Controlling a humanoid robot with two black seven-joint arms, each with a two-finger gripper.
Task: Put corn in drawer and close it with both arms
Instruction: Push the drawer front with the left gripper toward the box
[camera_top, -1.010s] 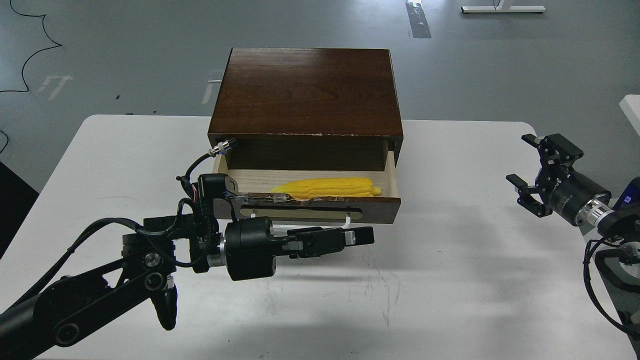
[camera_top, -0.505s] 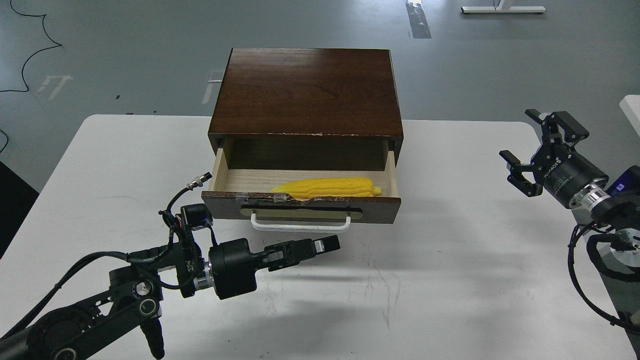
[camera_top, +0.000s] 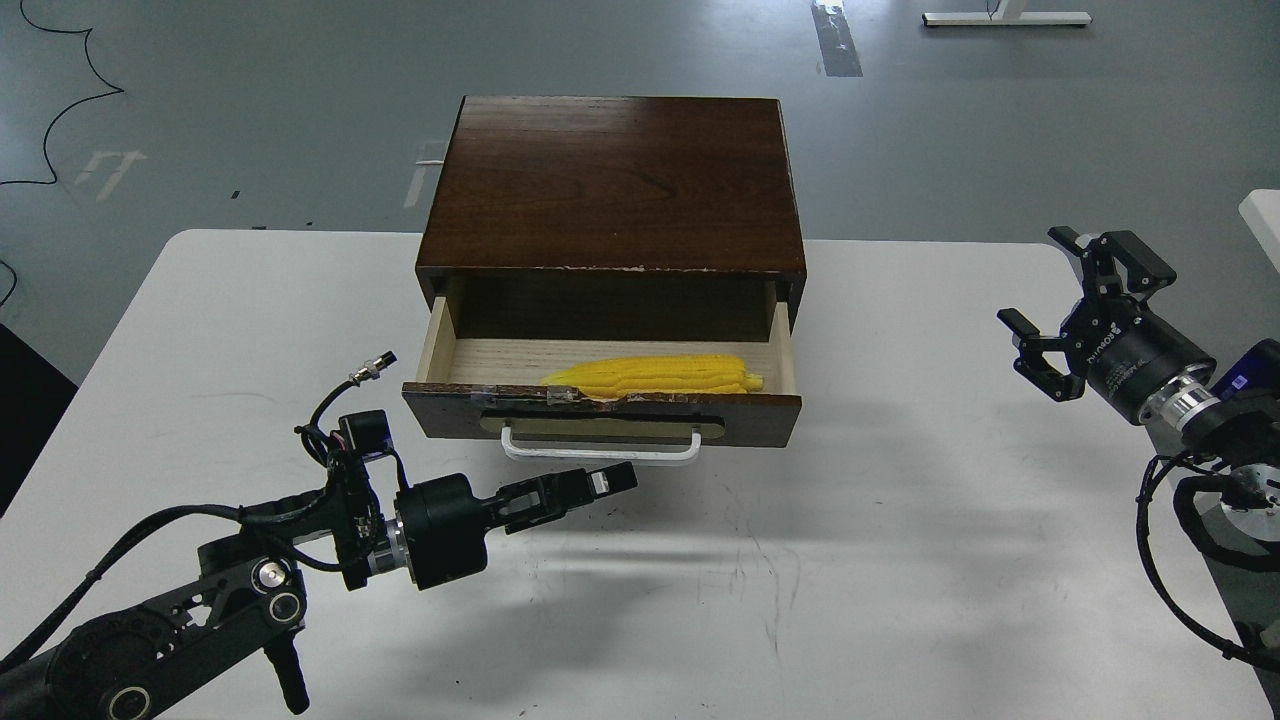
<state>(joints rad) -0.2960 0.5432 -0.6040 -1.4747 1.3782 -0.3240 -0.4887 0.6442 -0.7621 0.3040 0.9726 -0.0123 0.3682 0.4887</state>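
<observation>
The corn (camera_top: 655, 375) already lies inside the open drawer (camera_top: 600, 418), its long axis running side to side, parallel to the drawer front and tucked just behind it, tapered end toward the bench's left edge. What remains, by my reading, is the push that shuts the drawer — toward the far edge of the bench.

The left gripper (camera_top: 605, 482) sits just in front of the white handle (camera_top: 600, 452), well above the bench (camera_top: 900, 560) and a little left of the handle's middle; its fingers are drawn together and hold nothing. It points mostly sideways along the drawer front rather than into it (so the push would likely come from the fingers' flank).

The right gripper (camera_top: 1065, 310) hovers near the bench's right edge, fingers spread wide and empty — well apart from the drawer's right corner. The left arm is clearly the nearer; the right would need to travel leftward to share the push.
</observation>
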